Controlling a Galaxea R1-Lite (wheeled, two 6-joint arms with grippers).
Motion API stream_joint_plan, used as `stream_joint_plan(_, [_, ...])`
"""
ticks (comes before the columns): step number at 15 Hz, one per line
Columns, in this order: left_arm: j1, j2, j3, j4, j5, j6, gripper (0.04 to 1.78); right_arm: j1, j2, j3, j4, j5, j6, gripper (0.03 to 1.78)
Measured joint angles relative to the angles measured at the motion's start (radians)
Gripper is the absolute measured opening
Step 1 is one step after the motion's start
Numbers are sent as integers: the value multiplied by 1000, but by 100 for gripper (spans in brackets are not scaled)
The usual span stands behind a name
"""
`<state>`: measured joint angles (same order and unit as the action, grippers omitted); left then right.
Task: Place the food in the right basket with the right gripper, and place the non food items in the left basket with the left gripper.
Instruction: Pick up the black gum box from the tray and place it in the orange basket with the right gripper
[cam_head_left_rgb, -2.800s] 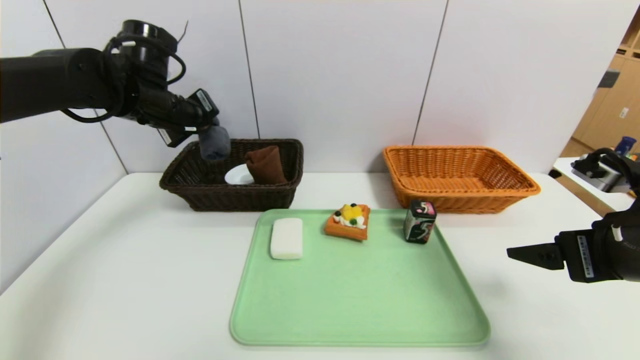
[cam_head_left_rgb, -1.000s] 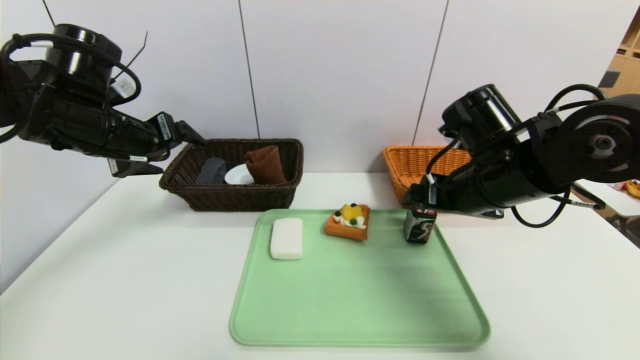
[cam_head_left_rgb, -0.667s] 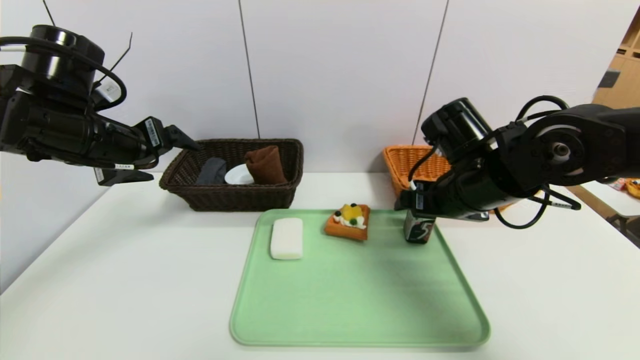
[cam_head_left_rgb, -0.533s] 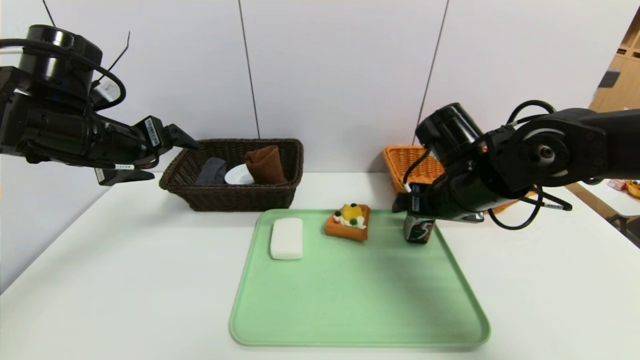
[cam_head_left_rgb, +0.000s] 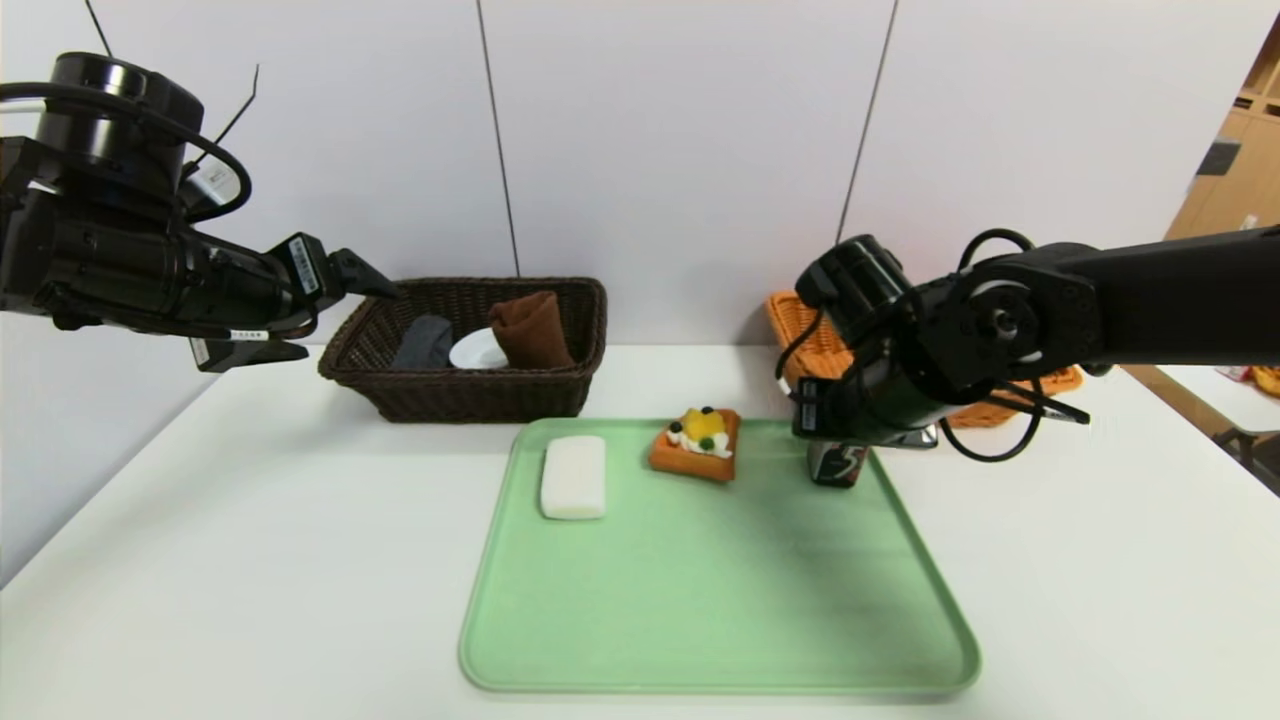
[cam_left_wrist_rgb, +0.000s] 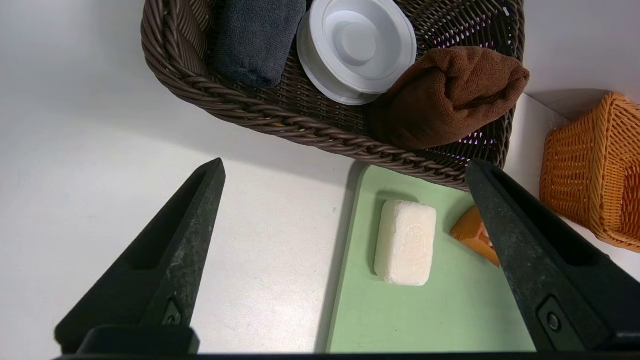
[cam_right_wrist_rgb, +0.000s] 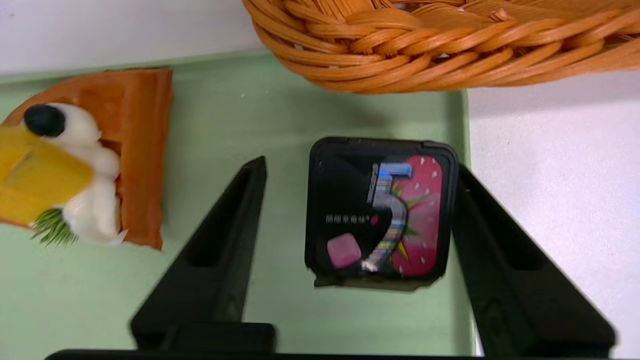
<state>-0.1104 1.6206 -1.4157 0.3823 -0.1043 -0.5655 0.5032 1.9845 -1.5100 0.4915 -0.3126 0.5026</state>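
Observation:
A black gum box (cam_head_left_rgb: 838, 465) stands at the right back of the green tray (cam_head_left_rgb: 700, 600). My right gripper (cam_right_wrist_rgb: 360, 165) is open and lowered over the gum box (cam_right_wrist_rgb: 380, 210), with one finger on each side; in the head view the gripper (cam_head_left_rgb: 835, 432) covers the box's top. An orange waffle toy (cam_head_left_rgb: 697, 443) and a white soap bar (cam_head_left_rgb: 573, 477) also lie on the tray. My left gripper (cam_head_left_rgb: 345, 320) is open and empty, held in the air left of the brown basket (cam_head_left_rgb: 560, 395). The orange basket (cam_head_left_rgb: 1060, 380) is partly hidden behind my right arm.
The brown basket (cam_left_wrist_rgb: 300, 130) holds a grey cloth (cam_head_left_rgb: 425, 342), a white dish (cam_head_left_rgb: 475, 350) and a brown cloth (cam_head_left_rgb: 530, 328). The orange basket's rim (cam_right_wrist_rgb: 425, 55) is close behind the gum box. The tray's right edge lies right beside the box.
My left gripper let the grey cloth go into the brown basket and drew back to the left. My right arm swung in from the right and came down over the gum box.

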Motion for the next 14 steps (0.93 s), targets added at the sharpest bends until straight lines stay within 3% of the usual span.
stream_joint_plan(4, [8,8,0,0,0,0,169,-1,24,-11,1,1,0,75])
stream_joint_plan(10, [20,19,1,-13,0,-1,169,16,-23,-1,13,29,23,75])
stream_joint_plan(12, [20,21,1,-13,-1,-1,169,32,-79,8,45,103,31,75])
stream_joint_plan(14, [20,23,1,-15,-1,-1,169,37,-149,10,75,246,50,75])
